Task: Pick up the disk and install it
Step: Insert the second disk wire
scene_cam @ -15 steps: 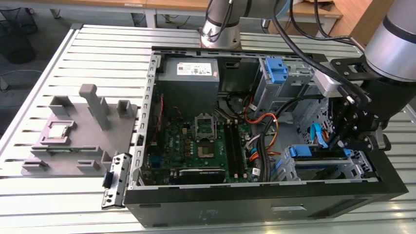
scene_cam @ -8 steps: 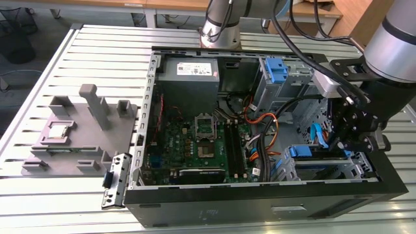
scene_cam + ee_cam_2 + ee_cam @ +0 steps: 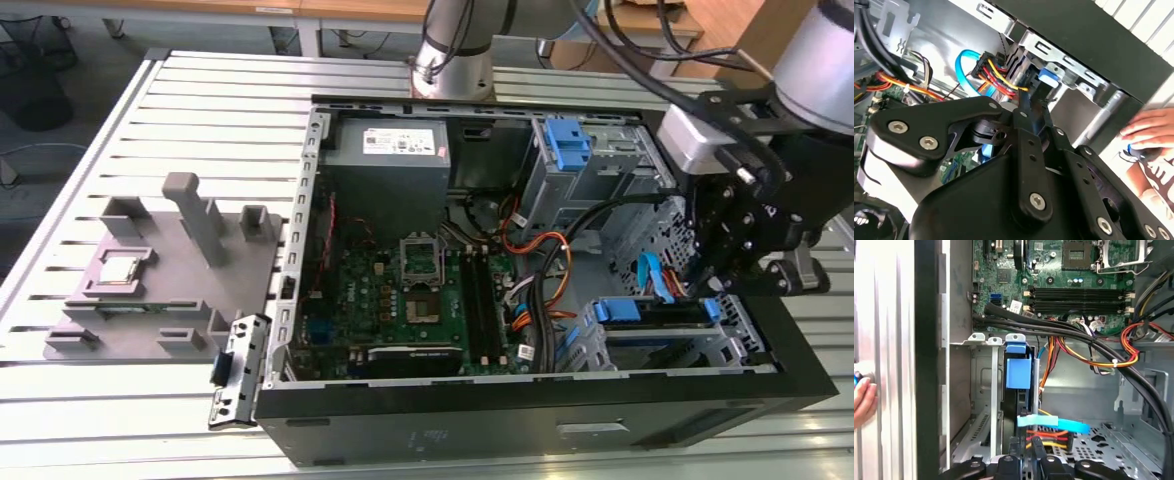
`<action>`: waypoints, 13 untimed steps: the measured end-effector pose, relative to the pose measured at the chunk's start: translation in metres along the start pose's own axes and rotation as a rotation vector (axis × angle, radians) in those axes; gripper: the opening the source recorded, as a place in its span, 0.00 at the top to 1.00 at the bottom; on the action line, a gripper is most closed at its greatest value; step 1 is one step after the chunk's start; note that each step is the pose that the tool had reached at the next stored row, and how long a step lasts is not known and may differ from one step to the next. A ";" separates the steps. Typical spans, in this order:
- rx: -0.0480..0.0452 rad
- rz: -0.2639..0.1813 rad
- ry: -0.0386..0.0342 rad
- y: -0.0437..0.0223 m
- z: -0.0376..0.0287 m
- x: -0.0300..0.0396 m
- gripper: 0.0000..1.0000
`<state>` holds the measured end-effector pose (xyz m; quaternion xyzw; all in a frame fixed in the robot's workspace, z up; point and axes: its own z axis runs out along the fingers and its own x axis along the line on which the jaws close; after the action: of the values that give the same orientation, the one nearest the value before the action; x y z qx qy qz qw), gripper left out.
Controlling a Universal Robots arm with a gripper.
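The disk (image 3: 654,312) sits on edge in the lower drive bay at the case's front corner, on the exterior view's right, with its bright blue carrier showing. In the first wrist view its blue end tab (image 3: 1018,371) stands in the bay slot, and in the second wrist view a bit of blue carrier (image 3: 1046,80) shows past the fingertips. My gripper (image 3: 721,285) reaches into the case at the disk's cable end. Its slim black fingers (image 3: 1024,115) lie close together, slightly open, with the tips at the disk's end (image 3: 1026,457).
A light blue flat cable (image 3: 1054,422) and red-yellow wires (image 3: 996,75) crowd the bay. The motherboard (image 3: 400,290), power supply (image 3: 387,145) and an upright blue bracket (image 3: 567,145) fill the case. A person's hand (image 3: 1149,130) rests outside the case wall. A grey fixture (image 3: 147,270) stands on the table.
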<state>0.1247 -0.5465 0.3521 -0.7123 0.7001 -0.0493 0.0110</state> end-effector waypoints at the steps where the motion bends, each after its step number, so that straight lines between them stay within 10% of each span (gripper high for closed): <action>1: 0.0000 0.000 -0.0002 -0.0004 -0.0044 0.0003 0.76; 8: -0.0021 0.000 -0.0016 -0.0011 -0.0115 0.0006 0.76; 13: -0.0873 -0.004 -0.0031 -0.0016 -0.0103 0.0006 0.76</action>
<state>0.1254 -0.5465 0.3625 -0.7136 0.7001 -0.0176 -0.0191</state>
